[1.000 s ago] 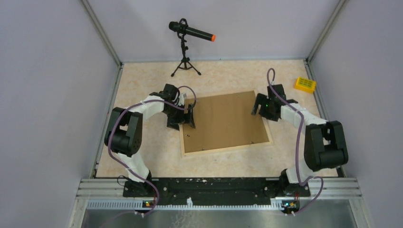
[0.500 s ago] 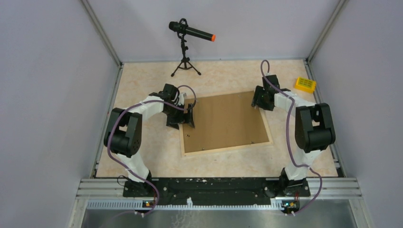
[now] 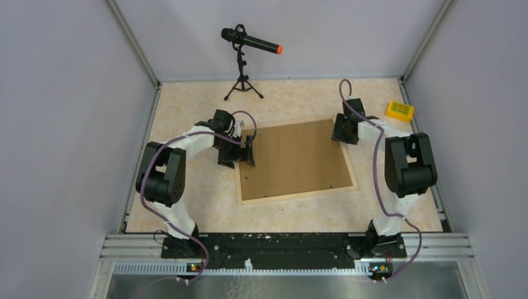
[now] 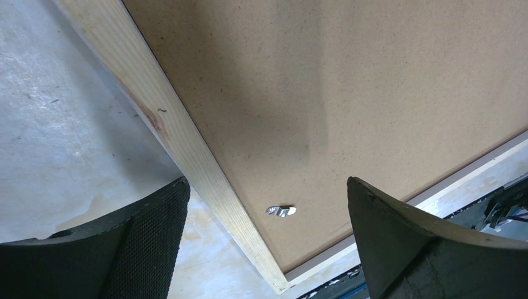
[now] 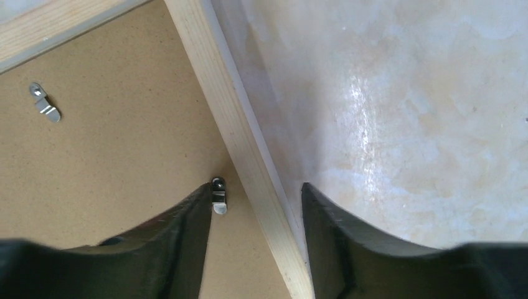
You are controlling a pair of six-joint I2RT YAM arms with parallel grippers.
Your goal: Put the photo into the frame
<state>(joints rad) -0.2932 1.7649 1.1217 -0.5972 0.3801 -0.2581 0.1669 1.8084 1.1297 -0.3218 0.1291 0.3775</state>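
Observation:
The pale wood frame lies flat on the table with the plain brown backing board in it. The photo is hidden. My left gripper is open and straddles the frame's left rail, one finger over the table and one over the board. My right gripper is open at the frame's far right corner. It straddles the right rail, with its left finger by a small metal clip.
Small metal clips sit on the board. A microphone on a tripod stands at the back. A yellow block lies at the far right. Grey walls close in both sides.
My right gripper has moved away along the frame's right rail to its far right corner, and its arm has folded up. The left arm and the frame have not moved.

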